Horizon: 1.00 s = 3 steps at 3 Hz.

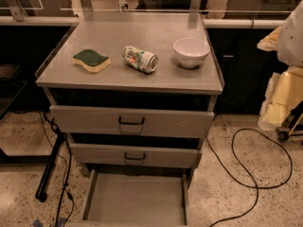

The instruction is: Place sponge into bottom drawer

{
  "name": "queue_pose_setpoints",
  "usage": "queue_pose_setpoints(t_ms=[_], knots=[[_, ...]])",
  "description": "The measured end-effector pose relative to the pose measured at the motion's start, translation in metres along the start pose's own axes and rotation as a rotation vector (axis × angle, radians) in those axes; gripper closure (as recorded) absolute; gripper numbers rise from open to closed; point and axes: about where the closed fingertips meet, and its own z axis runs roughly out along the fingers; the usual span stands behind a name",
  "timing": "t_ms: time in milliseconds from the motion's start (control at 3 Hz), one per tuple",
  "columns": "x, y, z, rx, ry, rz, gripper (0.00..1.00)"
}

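The sponge [91, 60] lies flat on the left of the grey cabinet top [137, 79], green scrub face up over a pale yellow body. The bottom drawer [135, 200] is pulled out towards me, and its plain grey floor is bare. The two upper drawers with black handles [131, 121] are partly open. My gripper is in view. It and a white rounded part [293, 32], perhaps of my arm, show at the right edge, well away from the sponge.
A crushed printed can [140, 59] lies on its side in the middle of the top. A white bowl [191, 51] stands to its right. A black cable [246, 174] loops on the speckled floor at the right. My yellowish padded gripper hangs at the right edge.
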Motion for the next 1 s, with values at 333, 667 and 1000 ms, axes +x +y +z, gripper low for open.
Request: queue_pose_setpoints(t_ms=[333, 667, 1000], knots=[[0.0, 0.0, 0.0, 0.0, 0.0, 0.0, 0.0], [-0.051, -0.029, 0.006, 0.024, 0.038, -0.037, 0.0], [-0.057, -0.03, 0.005, 0.038, 0.031, -0.045, 0.0]])
